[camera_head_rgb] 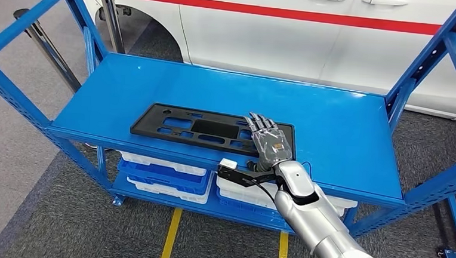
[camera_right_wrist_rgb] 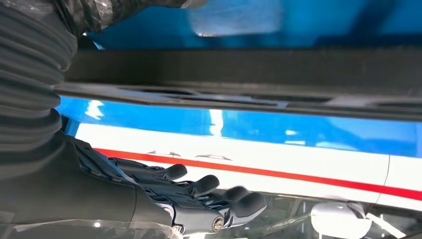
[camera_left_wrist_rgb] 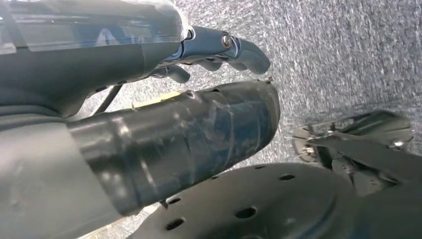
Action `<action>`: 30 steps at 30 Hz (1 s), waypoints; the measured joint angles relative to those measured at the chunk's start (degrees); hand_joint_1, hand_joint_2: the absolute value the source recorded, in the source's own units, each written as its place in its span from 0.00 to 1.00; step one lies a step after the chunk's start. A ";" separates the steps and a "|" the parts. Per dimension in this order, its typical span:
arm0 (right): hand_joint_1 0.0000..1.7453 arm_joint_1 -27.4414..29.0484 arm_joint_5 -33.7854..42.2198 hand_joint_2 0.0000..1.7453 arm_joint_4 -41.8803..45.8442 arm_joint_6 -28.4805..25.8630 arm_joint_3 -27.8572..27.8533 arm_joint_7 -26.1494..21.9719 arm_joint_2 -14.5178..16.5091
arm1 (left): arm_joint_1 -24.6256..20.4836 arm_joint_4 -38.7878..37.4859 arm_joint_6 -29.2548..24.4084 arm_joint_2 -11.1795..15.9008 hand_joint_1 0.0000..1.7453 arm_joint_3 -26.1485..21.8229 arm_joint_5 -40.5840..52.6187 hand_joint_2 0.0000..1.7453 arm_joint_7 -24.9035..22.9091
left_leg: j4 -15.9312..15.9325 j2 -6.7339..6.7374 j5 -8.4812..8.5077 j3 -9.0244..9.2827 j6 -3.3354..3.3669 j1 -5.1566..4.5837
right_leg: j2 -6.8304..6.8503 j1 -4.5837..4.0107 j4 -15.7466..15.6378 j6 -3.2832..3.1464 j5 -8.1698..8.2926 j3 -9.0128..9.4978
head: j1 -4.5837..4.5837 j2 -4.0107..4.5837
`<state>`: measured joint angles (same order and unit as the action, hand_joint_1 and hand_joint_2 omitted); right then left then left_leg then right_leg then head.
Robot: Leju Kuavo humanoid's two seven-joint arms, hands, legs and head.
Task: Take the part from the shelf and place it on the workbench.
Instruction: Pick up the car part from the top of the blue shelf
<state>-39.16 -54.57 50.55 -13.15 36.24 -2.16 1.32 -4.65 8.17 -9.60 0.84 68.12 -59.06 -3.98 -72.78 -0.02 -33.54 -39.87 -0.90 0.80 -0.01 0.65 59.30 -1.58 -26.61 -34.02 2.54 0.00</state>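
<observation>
The part [camera_head_rgb: 196, 127] is a flat black plastic frame with several cut-outs, lying near the front edge of the blue shelf [camera_head_rgb: 345, 130]. My right hand [camera_head_rgb: 267, 140] is over the part's right end, palm down with its fingers stretched out and apart. In the right wrist view the part's edge [camera_right_wrist_rgb: 249, 74] is a dark band, and my right hand [camera_right_wrist_rgb: 199, 199] is a little apart from it, holding nothing. My left hand [camera_left_wrist_rgb: 219, 55] hangs over grey carpet with nothing in it.
White trays [camera_head_rgb: 163, 164] sit on the lower shelf. Blue uprights [camera_head_rgb: 421, 63] frame the shelf at both ends. A white car with a red stripe [camera_head_rgb: 315, 32] stands close behind, with stanchion posts [camera_head_rgb: 42, 46] at the left. Yellow lines [camera_head_rgb: 171, 239] mark the carpet.
</observation>
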 joint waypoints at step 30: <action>0.82 -7.73 1.39 1.00 -10.19 5.89 0.21 -1.94 1.63 | -0.34 -0.02 0.11 0.22 0.00 1.57 -1.12 0.00 -0.19 | 1.03 -0.18 0.29 0.32 0.00 -0.05 | -0.05 0.06 0.23 0.06 0.44 -0.84 | 0.01 0.00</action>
<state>-46.89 -53.18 40.37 -7.26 36.45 -4.10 2.95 -4.98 8.15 -9.48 1.06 69.69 -60.18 -4.17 -71.76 -0.20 -33.25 -39.55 -0.89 0.75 -0.06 0.71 59.53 -1.52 -26.17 -34.86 2.55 0.00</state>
